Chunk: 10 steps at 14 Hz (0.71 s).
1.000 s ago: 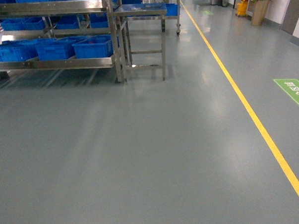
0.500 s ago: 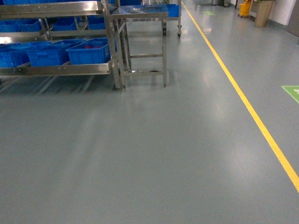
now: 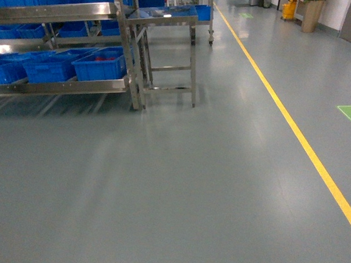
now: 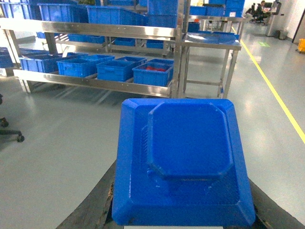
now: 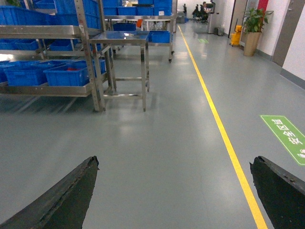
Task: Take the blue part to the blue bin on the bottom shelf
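Blue part [image 4: 180, 162] sits gripped between the left gripper [image 4: 178, 217] fingers, carried above the floor. Pick-up is done; delivery remains. Bottom shelf [image 3: 57, 87] with its blue bins [image 3: 100, 65] stands well apart ahead-left, beside a steel table [image 3: 162, 18]. Right gripper [image 5: 174, 191] is spread wide, empty.

- The blue part [image 4: 178, 164] hides the left tool's fingertips and reaches almost to the bottom edge.
- The bottom shelf [image 3: 57, 87] runs off the left edge.
- The red contents of the nearest bin [image 3: 101, 63] are too small to identify.
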Tool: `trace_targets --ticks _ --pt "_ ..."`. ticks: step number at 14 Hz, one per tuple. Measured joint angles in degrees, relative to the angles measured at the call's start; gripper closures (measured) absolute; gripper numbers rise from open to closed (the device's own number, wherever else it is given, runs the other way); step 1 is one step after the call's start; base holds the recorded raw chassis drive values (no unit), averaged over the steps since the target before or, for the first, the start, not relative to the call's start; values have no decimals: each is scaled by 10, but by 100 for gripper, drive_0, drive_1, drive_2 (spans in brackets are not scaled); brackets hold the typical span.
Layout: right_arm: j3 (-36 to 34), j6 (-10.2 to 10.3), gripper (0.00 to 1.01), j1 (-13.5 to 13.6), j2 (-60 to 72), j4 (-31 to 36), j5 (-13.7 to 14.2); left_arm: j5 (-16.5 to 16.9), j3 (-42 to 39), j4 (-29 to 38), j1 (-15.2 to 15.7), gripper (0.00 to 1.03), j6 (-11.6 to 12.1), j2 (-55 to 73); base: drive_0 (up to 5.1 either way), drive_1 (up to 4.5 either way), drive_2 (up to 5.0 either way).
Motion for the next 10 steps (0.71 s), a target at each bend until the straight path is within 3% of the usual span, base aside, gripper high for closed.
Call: trace_targets --ticks 10 --pt "0 0 3 0 0 -2 0 0 0 0 0 60 0 0 0 412 -413"
